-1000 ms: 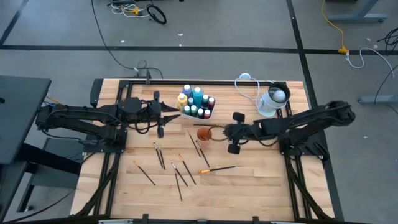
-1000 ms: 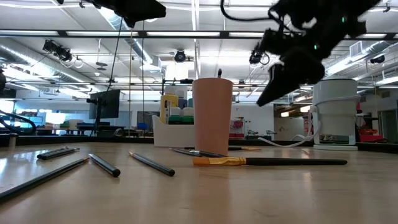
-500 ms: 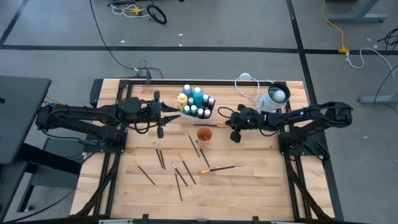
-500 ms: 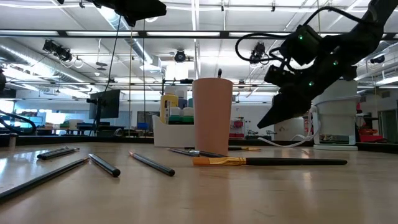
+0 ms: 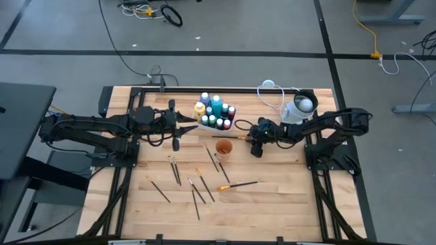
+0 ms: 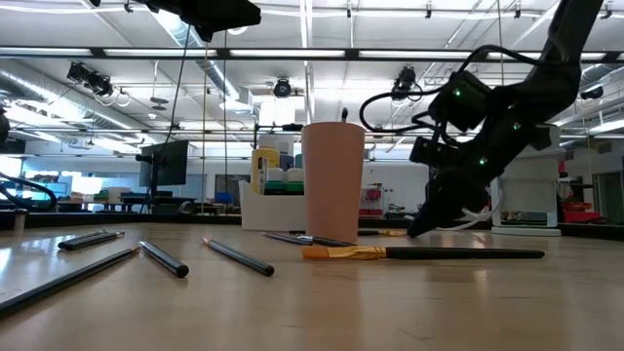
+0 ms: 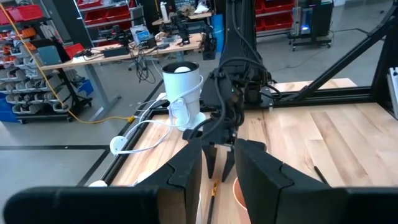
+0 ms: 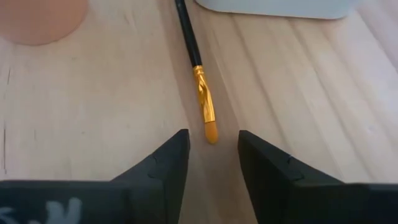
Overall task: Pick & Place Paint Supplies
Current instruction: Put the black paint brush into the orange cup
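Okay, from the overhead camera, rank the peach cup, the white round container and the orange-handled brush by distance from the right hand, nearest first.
From the right hand:
1. Peach cup, just toward the table's middle.
2. White round container, at the back right.
3. Orange-handled brush, toward the front edge.

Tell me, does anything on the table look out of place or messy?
Yes. Thin dark-handled brushes lie scattered at different angles on the wooden table, not inside the tall peach cup. One gold-ferruled brush lies in front of the open right end effector. Nothing looks spilled.

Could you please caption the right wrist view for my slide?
Right end effector open, lined up on a gold-banded brush lying on the table beside a pink cup.
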